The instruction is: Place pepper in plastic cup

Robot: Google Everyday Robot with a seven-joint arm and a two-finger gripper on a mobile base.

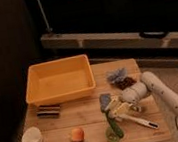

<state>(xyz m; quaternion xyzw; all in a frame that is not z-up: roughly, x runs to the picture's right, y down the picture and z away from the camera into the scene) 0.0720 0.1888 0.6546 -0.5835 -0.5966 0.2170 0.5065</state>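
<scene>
Green pepper (pixel 112 121) stands upright in the plastic cup (pixel 113 134) on the table (pixel 85 117), gripper (pixel 115 112) jaws closed beside it.

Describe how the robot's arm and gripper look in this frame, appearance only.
The arm is a thick, rounded, off-white tube with small dark dots along its shell, entering from the lower right. It narrows into a bulbous pale wrist and the light grey two-finger gripper, which sits above the wooden table's front right part. No loose cables or lettering can be made out.
</scene>
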